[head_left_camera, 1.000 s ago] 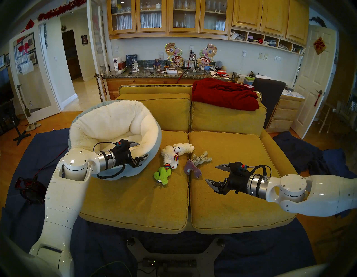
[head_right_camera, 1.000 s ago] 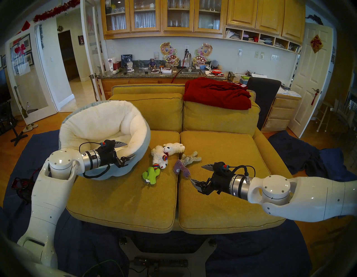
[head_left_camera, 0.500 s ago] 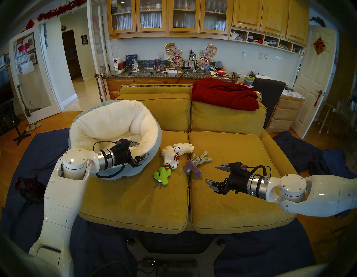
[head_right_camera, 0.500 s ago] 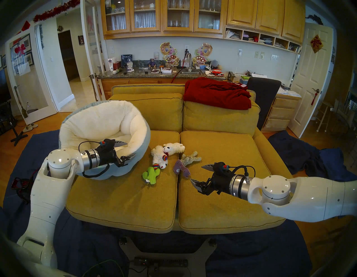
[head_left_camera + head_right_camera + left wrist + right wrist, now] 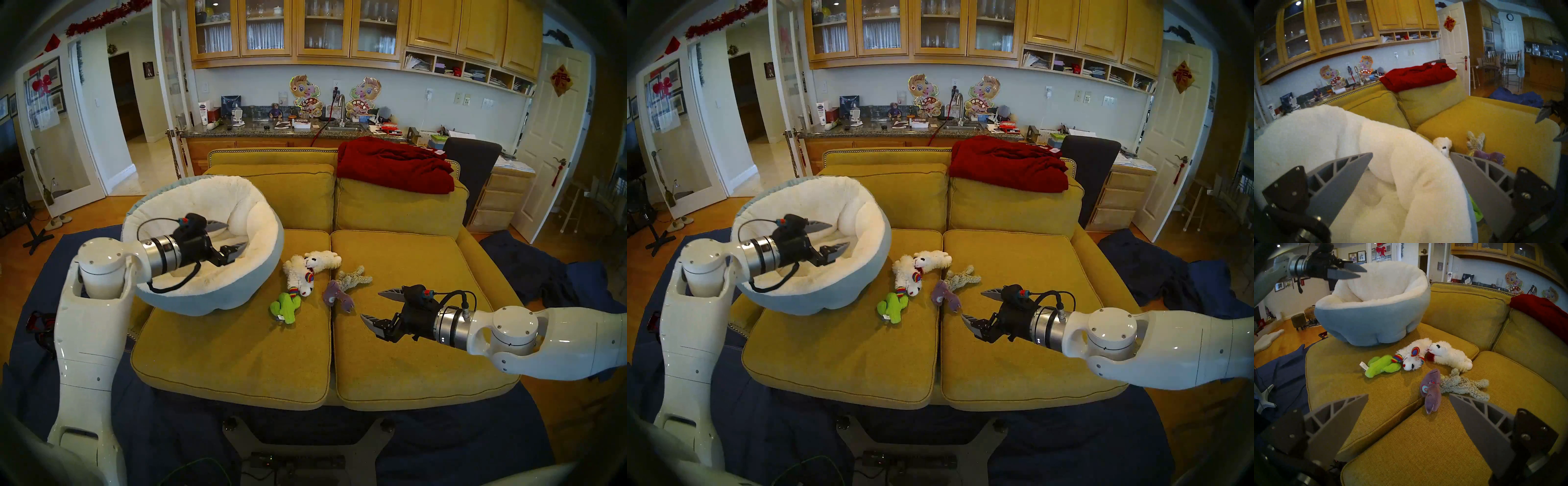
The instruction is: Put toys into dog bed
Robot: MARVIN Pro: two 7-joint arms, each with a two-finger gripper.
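We see our left gripper (image 5: pixel 234 235) hanging over the hollow of the dog bed (image 5: pixel 258 217), its jaws spread wide with nothing between them and clear of the cream lining. Our right gripper (image 5: pixel 375 303) hovers above the sofa cushion (image 5: pixel 407 356), well to the right of the dog bed, jaws equally wide and empty. The toys (image 5: pixel 307 275) lie in a cluster on the sofa just beside the dog bed's right wall, none inside it.
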